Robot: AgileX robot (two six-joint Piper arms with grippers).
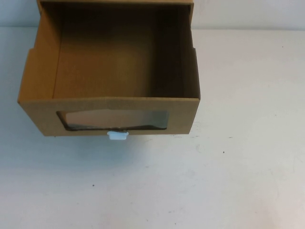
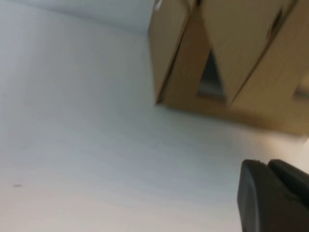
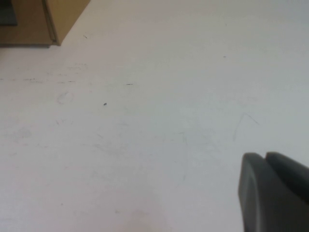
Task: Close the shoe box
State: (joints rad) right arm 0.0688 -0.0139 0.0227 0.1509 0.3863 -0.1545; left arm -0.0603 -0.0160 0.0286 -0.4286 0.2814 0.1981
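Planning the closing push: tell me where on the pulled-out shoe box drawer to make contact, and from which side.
Contact the shoe box drawer's front panel beside the white pull tab, coming from the robot's side: that flat face points at the robot. The left gripper and right gripper are both off the box, above bare table.

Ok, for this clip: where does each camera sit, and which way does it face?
High view: raised on the robot's side, angled down at the open shoe box on the white table; no arm shows.
Left wrist view: low, facing the box's side; the left gripper shows at one corner.
Right wrist view: facing bare table; the right gripper shows at one corner.
All three views share the box and table.
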